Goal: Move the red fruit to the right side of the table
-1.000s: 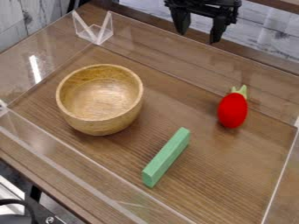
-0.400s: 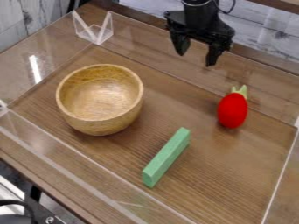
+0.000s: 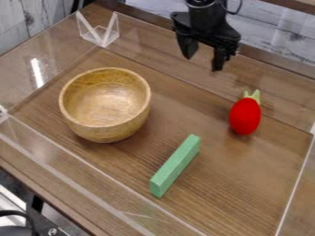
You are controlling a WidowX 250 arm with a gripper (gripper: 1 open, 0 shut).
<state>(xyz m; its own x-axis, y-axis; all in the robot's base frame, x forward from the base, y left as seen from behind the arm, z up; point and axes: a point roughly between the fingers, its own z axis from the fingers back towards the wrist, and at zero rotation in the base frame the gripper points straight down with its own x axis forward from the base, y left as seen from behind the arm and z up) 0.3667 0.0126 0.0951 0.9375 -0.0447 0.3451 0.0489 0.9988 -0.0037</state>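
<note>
Gripper (image 3: 205,52) at upper centre, jaws spread wide, holding nothing; red fruit (image 3: 246,115) lies on table (image 3: 222,171) at right, below gripper, apart from it; wooden bowl (image 3: 106,103) left.

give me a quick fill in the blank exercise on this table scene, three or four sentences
1. The red fruit lies on the table, not in the wooden ____.
2. The long block lying in front of the bowl is coloured ____.
3. The gripper hangs above the table with its jaws ____.
4. Inside, the bowl is ____.

Missing words: bowl; green; open; empty
</note>
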